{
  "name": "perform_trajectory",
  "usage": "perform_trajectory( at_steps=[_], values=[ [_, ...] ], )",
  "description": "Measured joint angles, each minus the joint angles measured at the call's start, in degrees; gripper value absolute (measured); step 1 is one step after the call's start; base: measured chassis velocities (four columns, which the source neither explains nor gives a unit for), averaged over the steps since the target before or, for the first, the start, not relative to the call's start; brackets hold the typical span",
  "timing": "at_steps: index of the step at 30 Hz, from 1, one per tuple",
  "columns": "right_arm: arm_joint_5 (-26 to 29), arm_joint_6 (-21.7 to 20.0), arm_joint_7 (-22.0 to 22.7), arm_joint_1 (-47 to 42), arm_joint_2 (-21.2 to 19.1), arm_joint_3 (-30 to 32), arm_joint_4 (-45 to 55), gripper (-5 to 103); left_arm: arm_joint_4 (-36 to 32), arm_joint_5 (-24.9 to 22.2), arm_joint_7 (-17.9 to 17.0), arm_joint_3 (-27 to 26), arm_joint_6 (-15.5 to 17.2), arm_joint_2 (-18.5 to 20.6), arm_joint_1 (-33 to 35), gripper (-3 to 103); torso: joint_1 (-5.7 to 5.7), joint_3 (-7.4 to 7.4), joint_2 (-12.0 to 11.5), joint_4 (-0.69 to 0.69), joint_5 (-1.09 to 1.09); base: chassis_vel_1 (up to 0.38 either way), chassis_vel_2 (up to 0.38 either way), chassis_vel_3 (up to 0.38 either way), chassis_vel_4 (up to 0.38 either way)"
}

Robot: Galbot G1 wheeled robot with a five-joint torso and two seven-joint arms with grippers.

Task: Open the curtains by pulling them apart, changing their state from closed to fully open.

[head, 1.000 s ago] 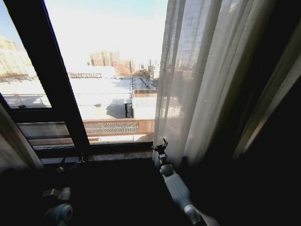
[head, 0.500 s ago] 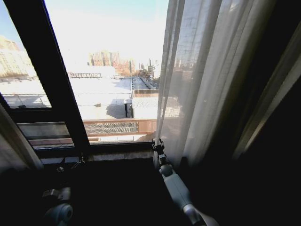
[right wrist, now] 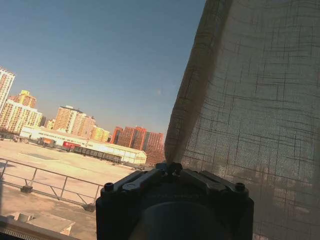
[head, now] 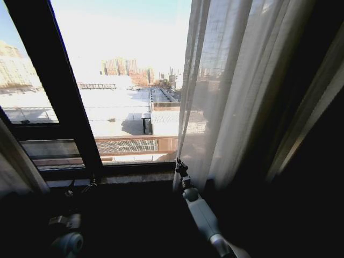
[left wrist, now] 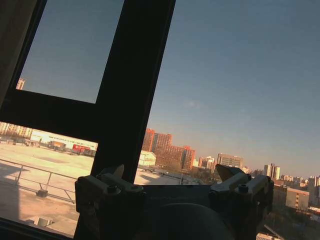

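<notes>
At the lower inner edge of the right-hand curtain panel [head: 236, 91], my right gripper [head: 178, 164] sits with its jaws brought together on the hem; the right wrist view confirms it, fingertips meeting with the sheer weave [right wrist: 250, 110] pinched between them and rising just above and to one side of the jaws.

Progress, as I judge it:
- Glass on the far side of the jaws from that panel is bare; city and sky show straight through, so a wide gap is already open in the middle.
- Right panel bunched but not fully gathered; its leading edge hangs straight up from the jaws, well short of the dark wall beyond. More sideways pull needed there.
- Left panel [head: 13, 161] shows as a pale strip at the far left of the head view, well apart from the right jaws and looking drawn back already. Cannot see its full height, so I hold that loosely.

Left gripper [left wrist: 172, 185] is low and parked near the sill, jaws apart, nothing between them, pointing at the black window frame bar [left wrist: 132, 85].

Count:
- curtain panels: two
- grippers: two, one clamped on fabric, one idle
- frame bars in the head view: one slanted upright, one crossbar
</notes>
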Motion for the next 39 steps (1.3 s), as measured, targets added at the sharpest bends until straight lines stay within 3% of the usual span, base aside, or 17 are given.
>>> perform_trajectory(
  at_steps=[16, 39],
  values=[
    [1.0, 0.2, -0.9, 0.7, -0.6, 0.6, -1.0, 0, 0.0, 0.0, 0.0, 0.0, 0.0, 0.0, 0.0, 100, -0.01, 0.0, 0.0, -0.01, 0.0, -0.136, -0.011, 0.124, 0.011],
    [4.6, 1.6, -1.3, -0.8, -3.6, 1.2, 1.4, 0, 0.0, 0.0, 0.0, 0.0, 0.0, 0.0, 0.0, 100, 0.0, 0.0, 0.0, 0.01, 0.02, -0.41, -0.194, 0.413, 0.201]
  ],
)
